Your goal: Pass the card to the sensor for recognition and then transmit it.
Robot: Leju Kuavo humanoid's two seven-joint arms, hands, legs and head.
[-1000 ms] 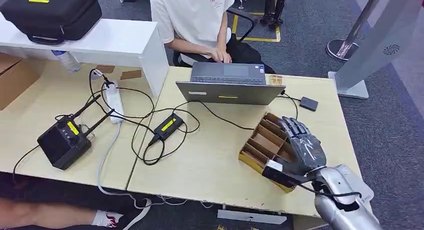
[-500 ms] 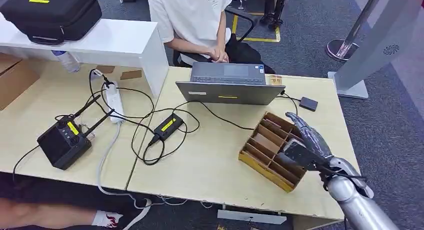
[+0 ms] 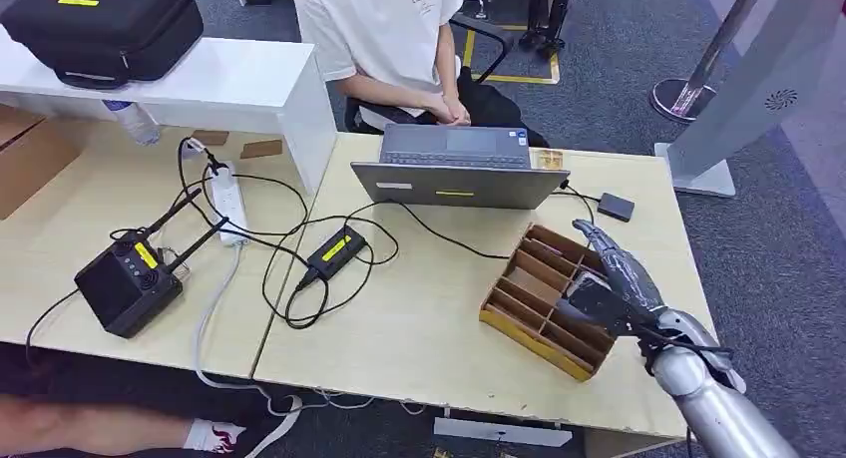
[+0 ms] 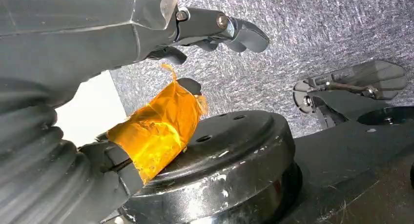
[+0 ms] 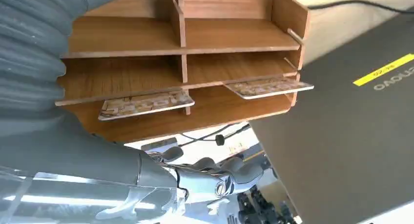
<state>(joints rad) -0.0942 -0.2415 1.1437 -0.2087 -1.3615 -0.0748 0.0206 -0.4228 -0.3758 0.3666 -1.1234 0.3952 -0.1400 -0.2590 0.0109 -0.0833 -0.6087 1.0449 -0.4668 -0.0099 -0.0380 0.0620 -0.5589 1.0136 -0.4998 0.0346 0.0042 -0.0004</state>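
A wooden divided tray lies at the right of the table, in front of the laptop. My right hand hovers over the tray's right side, turned on edge, fingers stretched out and holding nothing. The right wrist view shows the tray close up, with one patterned card and a second card lying in neighbouring slots; my right hand is apart from both. A small dark sensor pad sits beyond the tray. My left hand hangs over the floor, fingers apart, orange tape on its thumb.
An open laptop stands behind the tray, with a seated person facing it. Cables, a power strip, an adapter and a black device cover the left table. A white stand rises at the far right.
My right hand has turned from lying flat over the tray's near corner to standing on edge, and has shifted toward the tray's far right side. The person's hands stayed off the keyboard.
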